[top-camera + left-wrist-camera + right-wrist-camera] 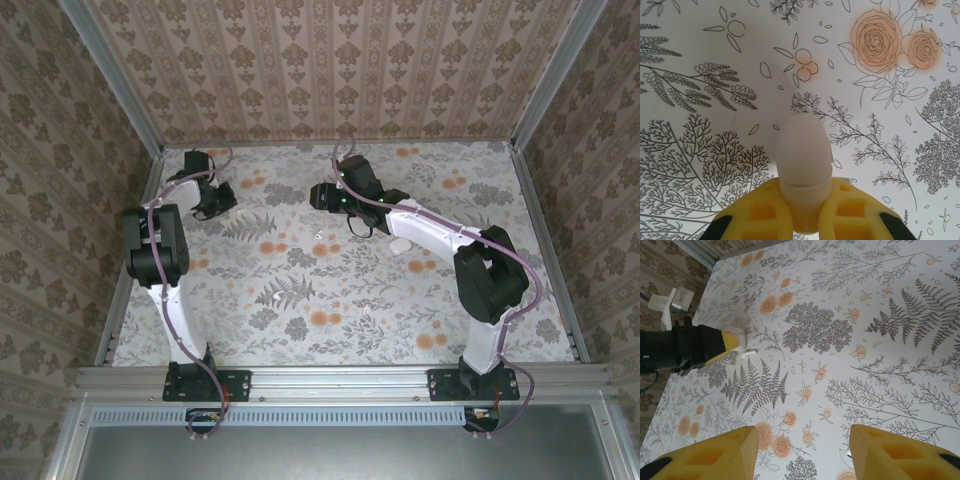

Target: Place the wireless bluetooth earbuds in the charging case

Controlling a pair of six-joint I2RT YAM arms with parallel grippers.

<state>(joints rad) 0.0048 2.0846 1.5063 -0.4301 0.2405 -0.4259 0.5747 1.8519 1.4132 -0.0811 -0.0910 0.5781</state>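
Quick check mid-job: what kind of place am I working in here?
Probably a staged robot test booth: an aluminium frame, wallpapered walls on three sides, and a floral-print tabletop.

You see a bench [340, 300] covered with a floral pattern, and walls [340, 70] in brown patterned wallpaper behind aluminium rails [340, 378].

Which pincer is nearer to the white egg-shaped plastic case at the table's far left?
Left. The left pincer is shut on the white egg-shaped plastic case, which juts from its yellow fingers. The right pincer hangs open, apart from it, over the floral tabletop.
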